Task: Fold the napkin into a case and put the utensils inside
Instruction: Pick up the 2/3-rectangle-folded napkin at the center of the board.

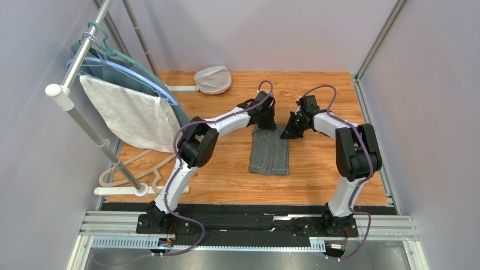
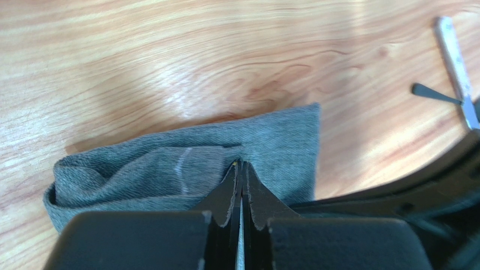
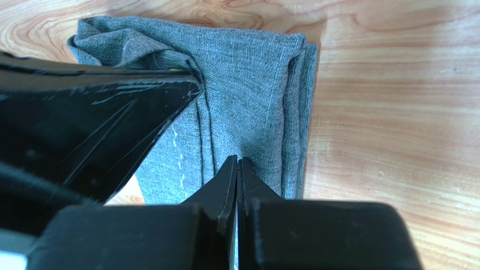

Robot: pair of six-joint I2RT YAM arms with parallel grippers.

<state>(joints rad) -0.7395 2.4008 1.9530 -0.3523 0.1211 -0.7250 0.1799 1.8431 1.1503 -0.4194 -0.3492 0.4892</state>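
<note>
Napkin (image 1: 270,151) end under left end effector (image 2: 242,164) and right end effector (image 3: 238,160), both clenched; pinch unclear.

The left gripper (image 1: 269,122) and right gripper (image 1: 288,133) crowd the far end of the folded dark grey cloth napkin (image 1: 270,153). A hanging white textured towel (image 1: 129,115) blocks the left edge of the wooden table (image 1: 315,174); its right edge lies open.

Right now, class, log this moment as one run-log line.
napkin: folded strip | left gripper: pinching napkin | right gripper: shut, tips at napkin | utensils: lying outside
</note>
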